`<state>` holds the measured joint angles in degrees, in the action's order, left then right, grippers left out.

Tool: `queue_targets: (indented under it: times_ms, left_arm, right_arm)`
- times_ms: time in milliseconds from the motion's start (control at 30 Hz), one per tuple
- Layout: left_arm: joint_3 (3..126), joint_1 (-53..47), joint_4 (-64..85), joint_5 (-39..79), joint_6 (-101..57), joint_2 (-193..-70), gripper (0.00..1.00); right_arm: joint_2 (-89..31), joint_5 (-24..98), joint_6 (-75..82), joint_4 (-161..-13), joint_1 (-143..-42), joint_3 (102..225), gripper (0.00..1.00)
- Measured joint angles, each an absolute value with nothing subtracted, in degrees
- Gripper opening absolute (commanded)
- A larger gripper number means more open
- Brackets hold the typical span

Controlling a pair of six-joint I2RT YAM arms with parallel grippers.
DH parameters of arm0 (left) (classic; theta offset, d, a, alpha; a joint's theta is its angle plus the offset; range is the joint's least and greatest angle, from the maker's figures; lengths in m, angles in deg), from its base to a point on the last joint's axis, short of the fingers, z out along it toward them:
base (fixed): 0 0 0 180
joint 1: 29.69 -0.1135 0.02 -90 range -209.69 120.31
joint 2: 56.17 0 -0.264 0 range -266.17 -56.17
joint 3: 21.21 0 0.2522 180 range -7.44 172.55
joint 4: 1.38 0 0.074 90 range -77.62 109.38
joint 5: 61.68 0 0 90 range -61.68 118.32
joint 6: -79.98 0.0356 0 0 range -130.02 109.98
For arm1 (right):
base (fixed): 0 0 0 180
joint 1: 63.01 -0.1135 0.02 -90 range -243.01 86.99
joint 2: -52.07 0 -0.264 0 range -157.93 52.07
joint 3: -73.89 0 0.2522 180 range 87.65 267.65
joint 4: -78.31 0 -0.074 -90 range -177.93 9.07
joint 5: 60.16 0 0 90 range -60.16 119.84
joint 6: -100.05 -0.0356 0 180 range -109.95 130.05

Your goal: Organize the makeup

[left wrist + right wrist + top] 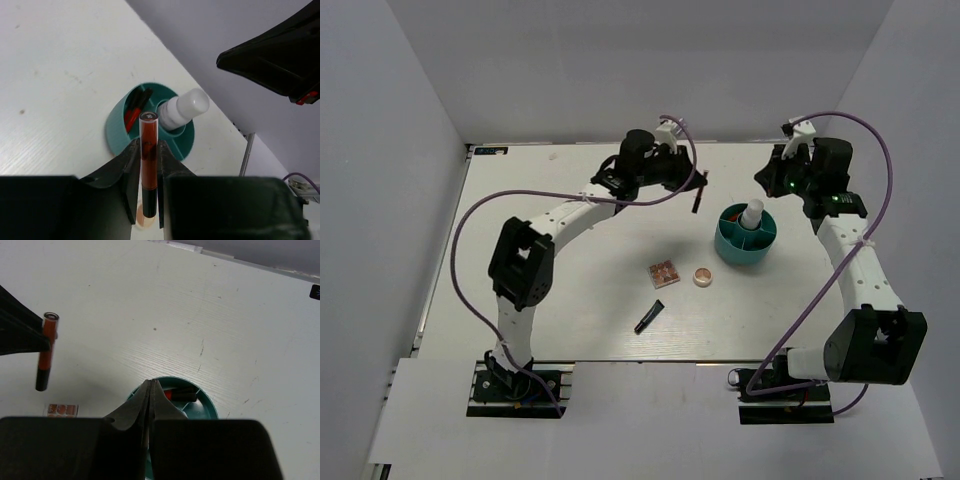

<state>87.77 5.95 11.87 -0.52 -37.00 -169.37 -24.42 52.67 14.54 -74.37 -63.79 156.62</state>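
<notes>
Holding thin red-black pencil: your left gripper is clenched across its barrel, pencil lifted off table, near teal cup but apart from it. Judge it light, stiff, smooth-sided, so likely to pivot or slide; keep pinch mid-barrel, not at ends. Looks: glossy red body, black end, round cap. Right gripper pressed shut, empty, above cup. White bottle stands inside cup.
</notes>
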Motion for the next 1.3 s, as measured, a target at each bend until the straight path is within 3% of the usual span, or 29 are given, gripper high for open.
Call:
queue_targets:
  times_ms: [167, 500, 1200, 1233, 1300]
  left_arm:
    - [95.8, 9.1, 5.7, -0.3, -37.3, -178.1, 0.0]
    - [98.5, 12.5, -7.7, 6.1, -34.4, -187.0, 0.0]
    - [101.9, 15.4, -12.3, 7.8, -32.9, -193.6, 0.0]
    - [101.9, 15.5, -12.2, 7.8, -32.9, -193.6, 0.07]
    - [101.9, 15.7, -11.9, 7.9, -32.9, -193.6, 0.11]
  right_arm:
    - [-24.4, 52.8, 13.1, -74.4, -60.6, 156.6, 0.0]
    - [-24.1, 54.3, 11.9, -74.7, -57.4, 156.0, 0.0]
    - [-22.3, 57.3, 11.7, -77.9, -55.0, 151.1, 0.0]
    - [-22.2, 57.3, 11.7, -78.0, -55.0, 151.1, 0.0]
    - [-22.2, 57.5, 11.7, -78.1, -54.9, 151.0, 0.01]
